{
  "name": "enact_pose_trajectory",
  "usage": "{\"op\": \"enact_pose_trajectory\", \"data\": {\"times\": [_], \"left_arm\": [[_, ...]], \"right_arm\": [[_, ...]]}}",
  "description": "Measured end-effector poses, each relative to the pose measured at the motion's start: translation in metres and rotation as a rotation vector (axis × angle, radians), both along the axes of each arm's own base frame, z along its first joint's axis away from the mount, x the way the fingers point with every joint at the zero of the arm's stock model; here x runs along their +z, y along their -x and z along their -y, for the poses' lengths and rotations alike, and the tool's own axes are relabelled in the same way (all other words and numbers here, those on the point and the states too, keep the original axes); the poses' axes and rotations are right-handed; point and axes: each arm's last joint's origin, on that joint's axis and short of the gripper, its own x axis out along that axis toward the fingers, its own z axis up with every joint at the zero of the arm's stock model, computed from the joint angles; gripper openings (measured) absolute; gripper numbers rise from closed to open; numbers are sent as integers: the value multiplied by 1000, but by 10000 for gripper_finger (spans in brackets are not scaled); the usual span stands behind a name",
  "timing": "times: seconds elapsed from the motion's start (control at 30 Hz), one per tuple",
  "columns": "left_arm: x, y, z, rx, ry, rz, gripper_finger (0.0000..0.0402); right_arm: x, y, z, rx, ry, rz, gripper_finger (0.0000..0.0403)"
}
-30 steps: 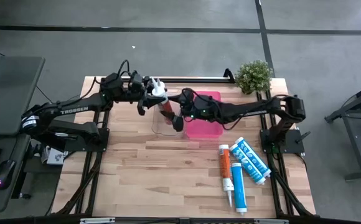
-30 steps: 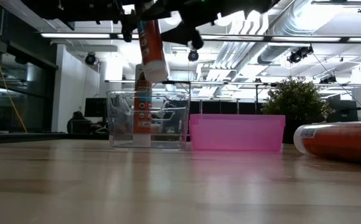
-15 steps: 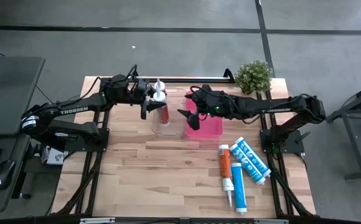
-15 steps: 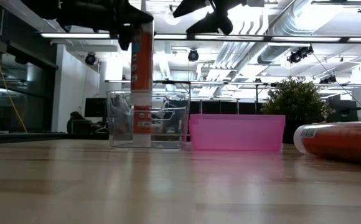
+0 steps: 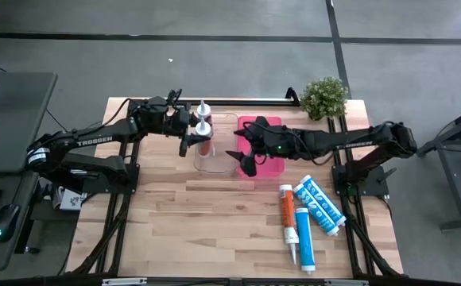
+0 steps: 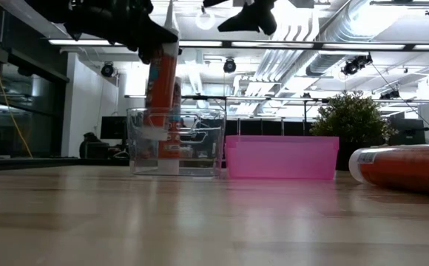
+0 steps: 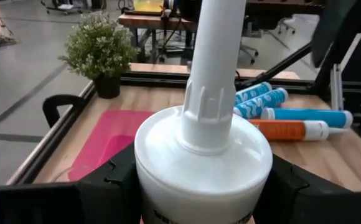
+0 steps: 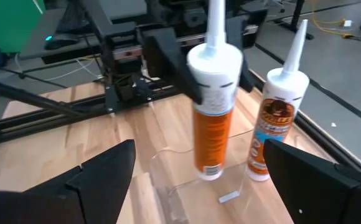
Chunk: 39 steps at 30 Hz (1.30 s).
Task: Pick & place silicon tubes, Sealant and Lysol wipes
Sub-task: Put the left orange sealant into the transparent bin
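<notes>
Sealant tube [image 5: 204,137] gripped in left claw [image 5: 189,132]

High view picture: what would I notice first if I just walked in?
Probably the left gripper holding an orange sealant tube upright over the clear bin near the table's far middle, where another orange tube already stands. Next, the bright pink bin beside it, with the open right gripper hovering at its edge. Then the tubes lying on the table, orange and blue, near the right side.
</notes>
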Motion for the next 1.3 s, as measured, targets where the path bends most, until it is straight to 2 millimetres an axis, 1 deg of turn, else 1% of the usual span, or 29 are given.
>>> {"op": "enact_pose_trajectory", "data": {"times": [0.2, 0.47, 0.63, 0.73, 0.97, 1.2, 1.3], "left_arm": [[-2, -2, -2, 12, -36, -5, 197], [-9, -9, -5, 14, -28, -21, 197], [-17, -14, -7, 23, -5, 37, 197], [-20, -13, -7, 28, -7, 72, 197], [-35, -10, -6, 44, 18, 42, 197], [-44, -5, -5, 84, 19, 104, 197], [-50, -4, -5, 100, 21, 91, 197]], "right_arm": [[0, 0, -9, 19, -21, 6, 348], [0, 0, -17, 39, -31, 12, 348], [0, 0, -17, 49, -47, 13, 348], [0, 0, -19, 54, -45, 13, 348], [0, 0, -21, 62, -45, 12, 348], [0, 0, -21, 66, -45, 12, 348], [0, 0, -21, 66, -45, 12, 348]]}}
